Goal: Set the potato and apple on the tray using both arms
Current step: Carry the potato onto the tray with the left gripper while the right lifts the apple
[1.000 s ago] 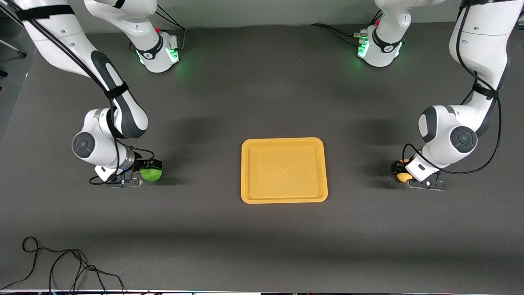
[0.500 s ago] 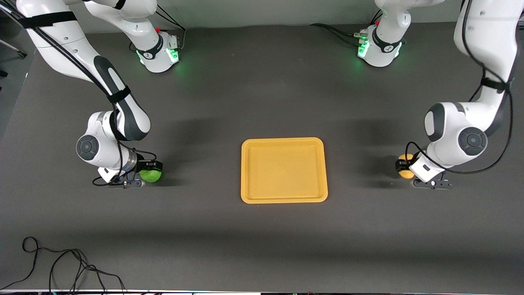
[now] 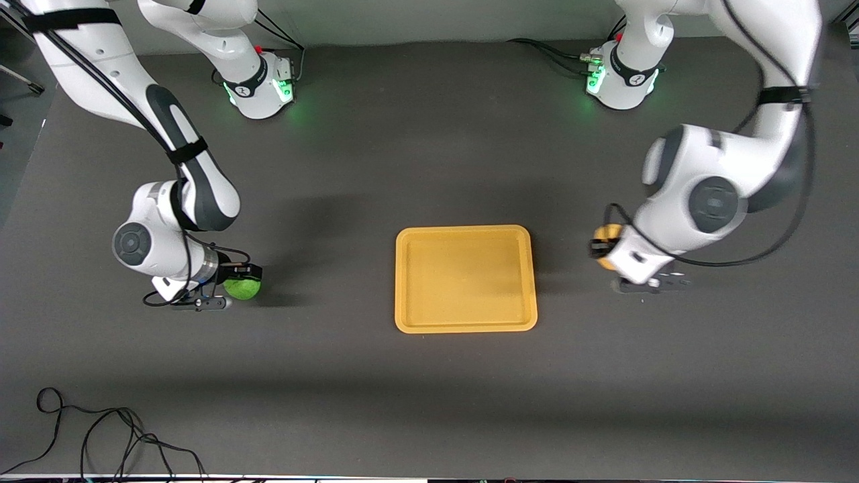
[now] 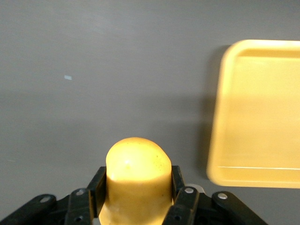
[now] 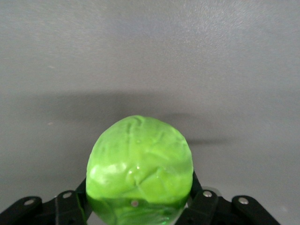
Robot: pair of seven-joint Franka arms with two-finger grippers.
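Observation:
The orange-yellow tray [image 3: 466, 325] lies at the table's middle. My left gripper [image 3: 602, 247] is shut on the yellow-orange potato [image 3: 605, 235] and holds it above the table beside the tray, toward the left arm's end. In the left wrist view the potato [image 4: 136, 176] sits between the fingers [image 4: 178, 182] with the tray [image 4: 234, 112] close by. My right gripper [image 3: 243, 278] is shut on the green apple [image 3: 242, 288] low over the table toward the right arm's end. The right wrist view shows the apple [image 5: 139, 171] gripped between the fingers [image 5: 197, 190].
A black cable [image 3: 100, 436] lies coiled at the table's near edge toward the right arm's end. Both arm bases [image 3: 262, 80] stand along the table's edge farthest from the front camera.
My left gripper has lifted the potato and carried it toward the tray. My right gripper with the apple has shifted only slightly.

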